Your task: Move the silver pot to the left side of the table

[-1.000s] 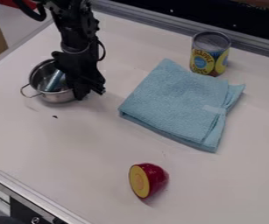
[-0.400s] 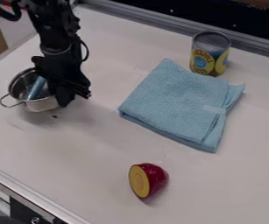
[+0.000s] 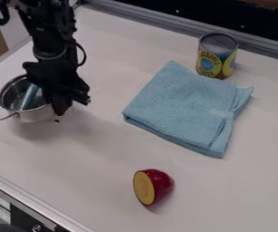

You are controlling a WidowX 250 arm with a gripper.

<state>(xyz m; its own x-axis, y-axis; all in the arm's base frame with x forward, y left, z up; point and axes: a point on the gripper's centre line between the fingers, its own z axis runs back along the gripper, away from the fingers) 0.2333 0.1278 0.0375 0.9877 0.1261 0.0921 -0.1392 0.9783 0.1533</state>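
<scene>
At the upper left of the view, looks to be gripping a shiny silver metal pot (image 3: 37, 115) at its wall or a hidden handle, with the black two-finger pincer (image 3: 61, 108) pointing down and pressed close against the pot's right side. Exact contact hidden behind the black arm (image 3: 53, 54); cannot tell whether rim or handle. Probably held from the side to leave the loop-shaped metal handle (image 3: 3, 115) free at the opposite side and the pot's mouth facing up. Inside, a slim blue rod-like object (image 3: 29, 96), leaning at a slant, likely propped by the curved wall.

To the right, spread flat on the white table (image 3: 104, 167), a folded light-blue cloth (image 3: 180, 106), lying stable thanks to its broad layers. Just behind its far edge, standing upright on a flat base, a yellow-labelled metal can (image 3: 217, 56). Nearer the front, well apart from the cloth, a halved dark-red fruit (image 3: 160, 186) with a yellow cut face turned sideways to the left, resting on its rounded skin.
</scene>
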